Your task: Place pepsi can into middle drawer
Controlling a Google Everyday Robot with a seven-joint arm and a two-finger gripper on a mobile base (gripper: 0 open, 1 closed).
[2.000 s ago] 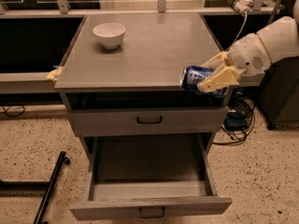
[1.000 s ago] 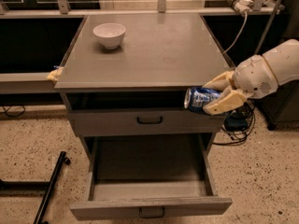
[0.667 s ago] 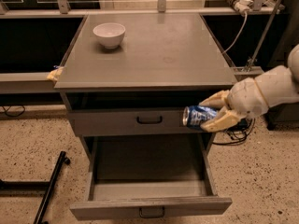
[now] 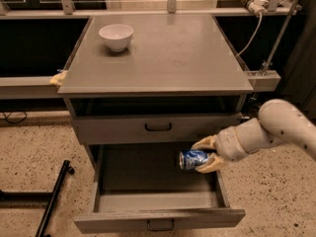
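Above middle drawer (image 4: 123,219), fingers (image 4: 209,165) grip pepsi can (image 4: 192,159); speckled floor (image 4: 29,154).

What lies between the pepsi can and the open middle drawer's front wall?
Only bare floor of the middle drawer; the gripper holds the pepsi can over its right side, camera view.

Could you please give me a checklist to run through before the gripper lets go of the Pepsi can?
1. Gripper shut on the pepsi can, which lies sideways: ok.
2. Middle drawer pulled open: ok.
3. Can within the drawer's outline, towards its right side: ok.
4. Can below the upper drawer front, not touching it: ok.
5. Can resting on the drawer floor: not yet.
6. White bowl on the cabinet top, out of the way: ok.
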